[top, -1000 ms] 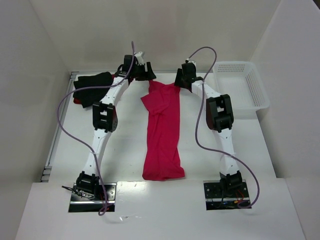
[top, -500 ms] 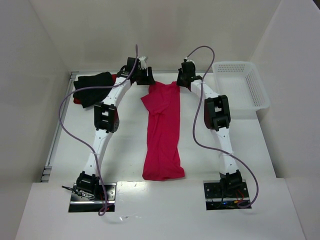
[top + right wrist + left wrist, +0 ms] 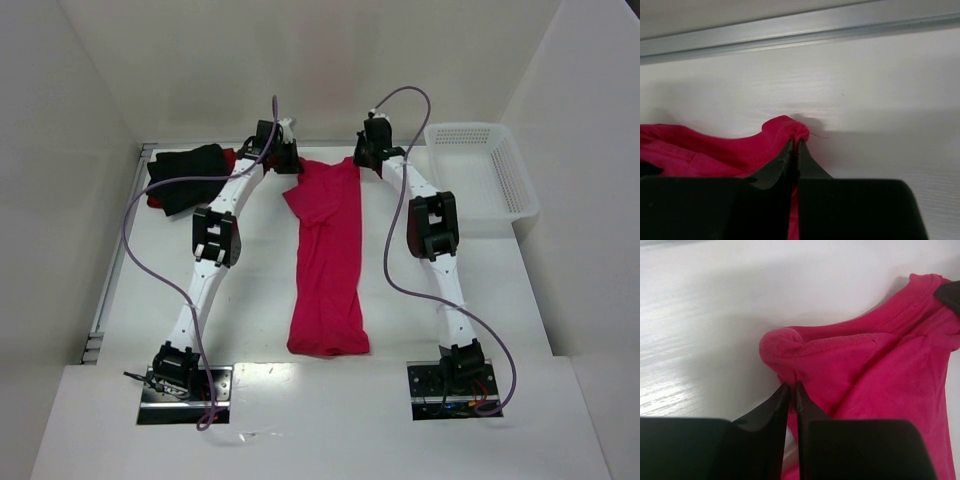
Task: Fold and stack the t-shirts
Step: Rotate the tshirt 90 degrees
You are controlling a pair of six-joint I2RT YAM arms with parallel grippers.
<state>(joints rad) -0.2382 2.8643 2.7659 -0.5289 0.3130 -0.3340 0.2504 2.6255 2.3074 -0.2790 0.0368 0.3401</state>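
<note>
Pink shirt (image 3: 328, 260) lies in a long strip mid worktop (image 3: 250, 320). Your left fingers (image 3: 789, 392) and right fingers (image 3: 792, 150) are pinched on its far corners. Crosswise folds and stacking with the black shirt (image 3: 185, 172), far-left corner, look still to do.

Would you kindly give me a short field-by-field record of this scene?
pink t-shirt: long narrow strip down the middle of the table
left gripper: shut on its far left corner
right gripper: shut on its far right corner
black t-shirt: heaped at far left, dark red cloth showing at its edge
basket: white, far right
</note>
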